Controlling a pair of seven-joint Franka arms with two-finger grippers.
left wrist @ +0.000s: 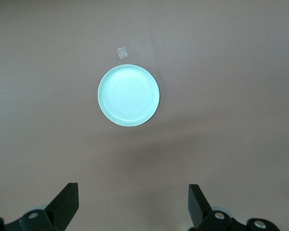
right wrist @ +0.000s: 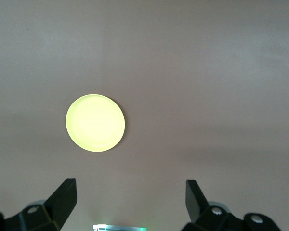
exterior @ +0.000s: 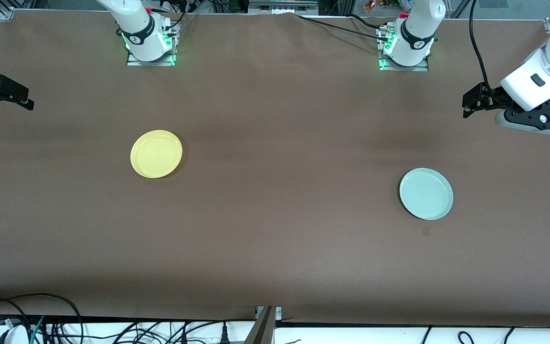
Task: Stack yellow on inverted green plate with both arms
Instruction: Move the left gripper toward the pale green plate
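Observation:
The yellow plate (exterior: 156, 154) lies rim up on the brown table, toward the right arm's end; it also shows in the right wrist view (right wrist: 95, 122). The pale green plate (exterior: 426, 193) lies rim up toward the left arm's end, nearer the front camera than the yellow plate; it also shows in the left wrist view (left wrist: 128, 96). My left gripper (exterior: 467, 106) hangs open and empty, high over the table's left-arm end (left wrist: 133, 202). My right gripper (exterior: 26, 101) hangs open and empty, high over the right-arm end (right wrist: 131, 199). The plates are far apart.
A small square mark (exterior: 425, 231) sits on the table beside the green plate, nearer the front camera, and shows in the left wrist view (left wrist: 121, 52). The arm bases (exterior: 151, 45) (exterior: 404, 52) stand along the table's edge. Cables (exterior: 41, 315) hang below the front edge.

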